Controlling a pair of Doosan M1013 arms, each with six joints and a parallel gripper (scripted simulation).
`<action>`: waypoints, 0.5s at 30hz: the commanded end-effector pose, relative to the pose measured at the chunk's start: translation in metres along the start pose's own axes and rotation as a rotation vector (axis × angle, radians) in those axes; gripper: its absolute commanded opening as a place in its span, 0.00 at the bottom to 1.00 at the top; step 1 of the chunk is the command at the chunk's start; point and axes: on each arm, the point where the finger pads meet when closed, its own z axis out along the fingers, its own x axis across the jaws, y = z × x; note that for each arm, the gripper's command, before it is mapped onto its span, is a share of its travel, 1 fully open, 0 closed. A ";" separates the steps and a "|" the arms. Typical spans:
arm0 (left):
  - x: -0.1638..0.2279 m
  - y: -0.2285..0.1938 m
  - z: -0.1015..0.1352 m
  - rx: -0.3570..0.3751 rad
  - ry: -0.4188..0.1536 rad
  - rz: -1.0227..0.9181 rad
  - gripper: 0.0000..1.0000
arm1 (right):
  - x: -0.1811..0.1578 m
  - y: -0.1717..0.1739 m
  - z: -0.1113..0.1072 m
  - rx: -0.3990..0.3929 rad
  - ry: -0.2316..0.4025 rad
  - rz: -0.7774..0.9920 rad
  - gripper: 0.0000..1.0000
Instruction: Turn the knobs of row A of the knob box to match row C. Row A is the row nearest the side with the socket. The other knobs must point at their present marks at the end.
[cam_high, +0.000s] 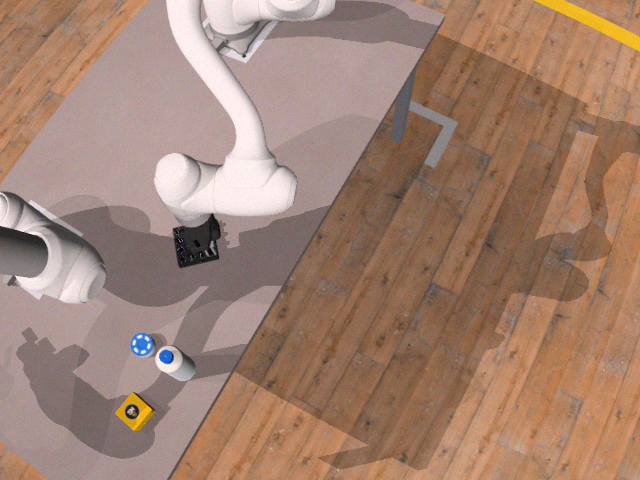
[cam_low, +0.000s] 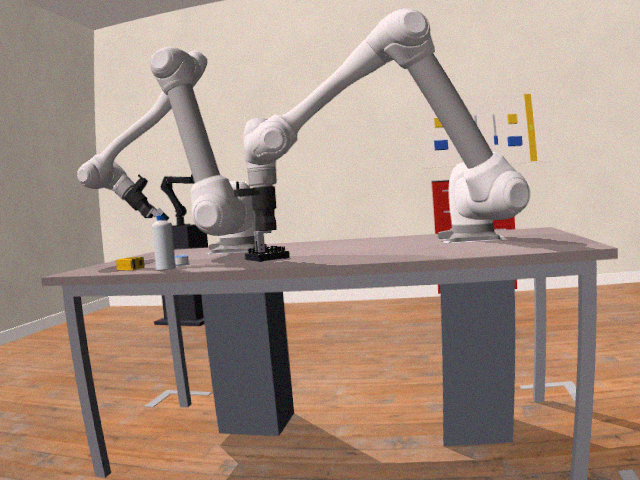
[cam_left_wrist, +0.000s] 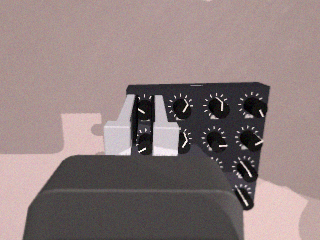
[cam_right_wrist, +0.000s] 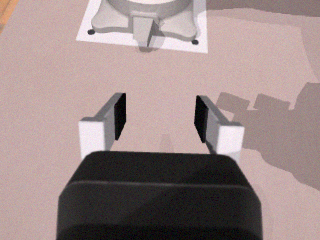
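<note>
The black knob box (cam_high: 184, 261) (cam_low: 267, 257) (cam_left_wrist: 197, 95) lies on the table. In the left wrist view a small pale mark shows on its top edge, and rows of black knobs with white pointers run below. My left gripper (cam_low: 259, 248) (cam_left_wrist: 144, 109) points down with its fingertips on either side of the leftmost top-row knob (cam_left_wrist: 145, 112), close against it. That knob's pointer aims to the upper left. The other top-row knobs (cam_left_wrist: 181, 108) (cam_left_wrist: 218, 107) (cam_left_wrist: 256, 107) are uncovered. The gripper body hides much of the lower rows. My right gripper (cam_right_wrist: 160, 108) is wide open and empty, away from the box.
A white bottle with a blue cap (cam_high: 178, 365) (cam_low: 164, 248) stands beside a blue-and-white round piece (cam_high: 142, 344) (cam_low: 181, 259). A yellow box (cam_high: 135, 411) (cam_low: 129, 263) lies farther along. The right arm's base plate (cam_right_wrist: 200, 47) shows at the top of the right wrist view.
</note>
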 end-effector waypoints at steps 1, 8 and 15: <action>0.000 -0.001 -0.001 0.002 0.000 0.029 0.30 | 0.000 0.000 0.000 -0.001 0.000 0.000 1.00; 0.000 -0.001 -0.001 0.002 0.000 0.121 0.30 | 0.000 0.000 0.000 -0.001 0.000 0.000 1.00; 0.000 -0.001 -0.001 0.002 0.000 0.208 0.30 | 0.000 0.000 0.000 -0.001 0.000 0.000 1.00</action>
